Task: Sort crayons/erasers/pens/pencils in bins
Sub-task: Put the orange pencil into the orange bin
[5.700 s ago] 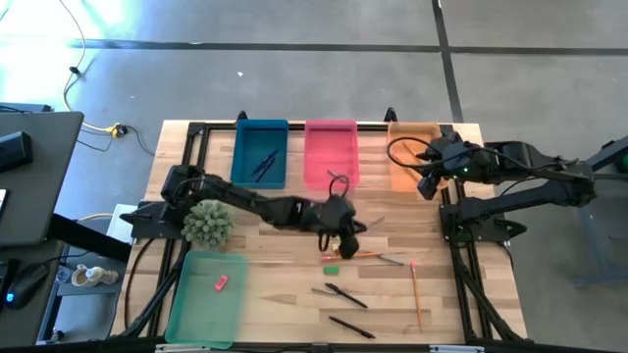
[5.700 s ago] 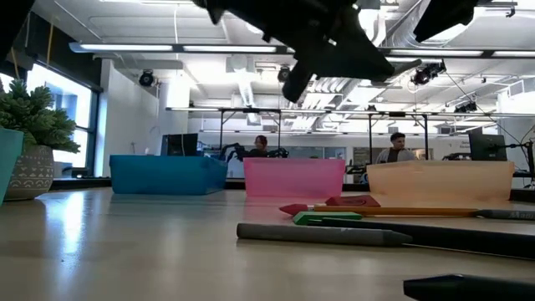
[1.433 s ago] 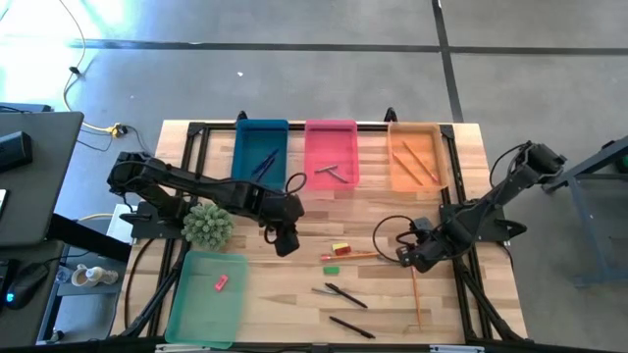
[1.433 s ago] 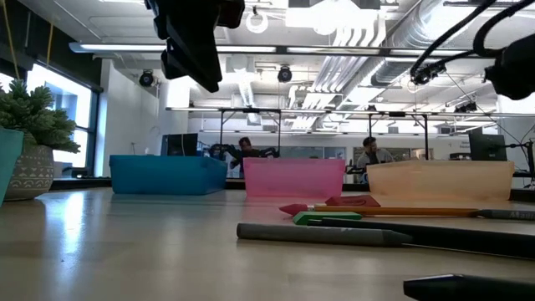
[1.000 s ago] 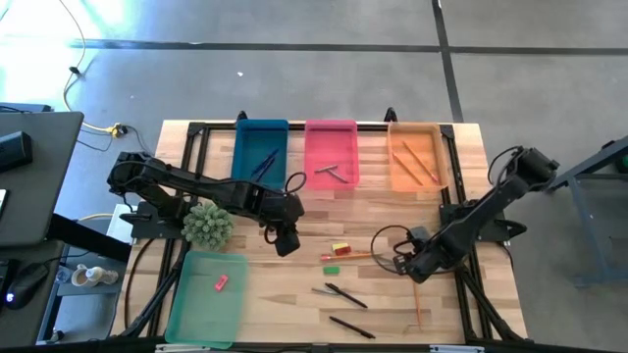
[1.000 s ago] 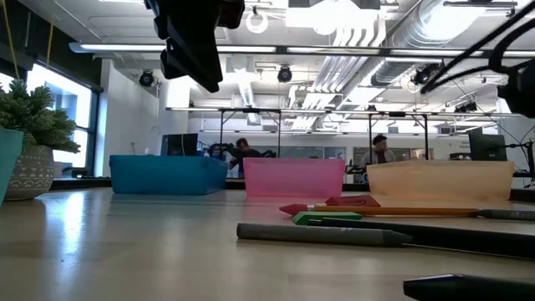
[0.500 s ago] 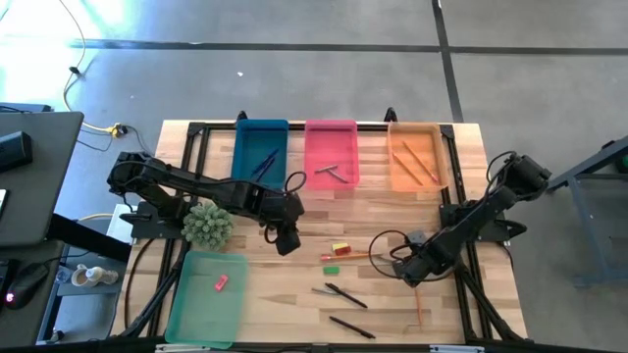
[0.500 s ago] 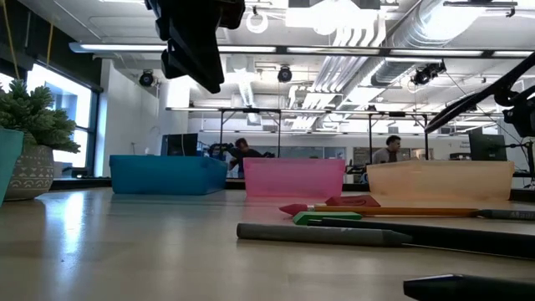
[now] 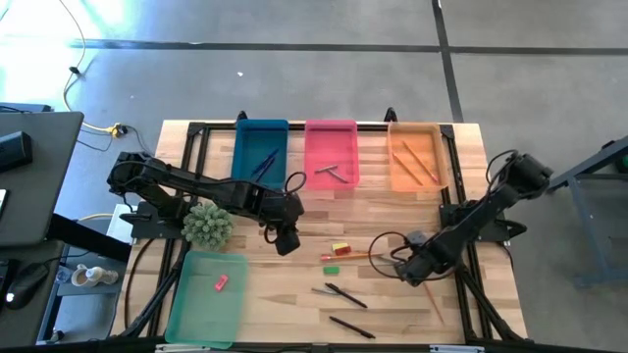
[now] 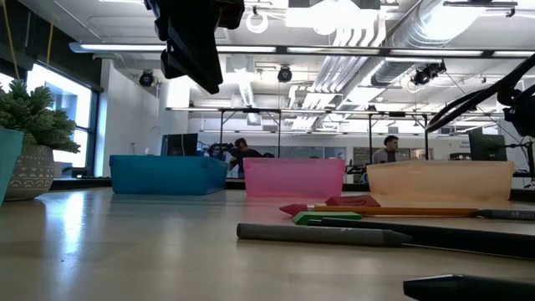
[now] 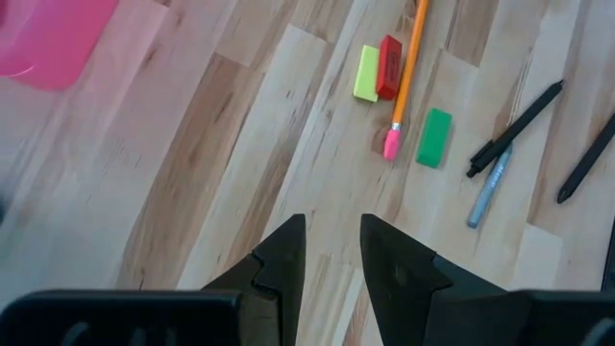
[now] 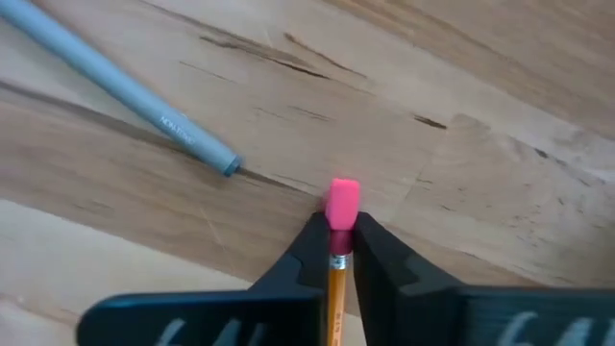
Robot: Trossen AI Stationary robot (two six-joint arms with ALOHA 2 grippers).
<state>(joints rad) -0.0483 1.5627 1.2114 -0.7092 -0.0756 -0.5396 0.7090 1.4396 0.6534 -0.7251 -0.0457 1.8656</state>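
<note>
Pencil (image 12: 332, 274) pinched shut in the right end effector (image 9: 416, 269), low over the worktop (image 9: 383, 221) at about four o'clock. Pickup looks done; next it needs a lift toward the orange bin (image 9: 413, 157) at one o'clock. Left end effector (image 9: 286, 238) hangs partly parted, empty, near centre.

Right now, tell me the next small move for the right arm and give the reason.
Probably lift straight up. The right claw is shut on the pencil near its pink eraser end, low over the table, with a grey crayon lying close by. Two pencils already lie in the orange bin, so that looks like the destination.
</note>
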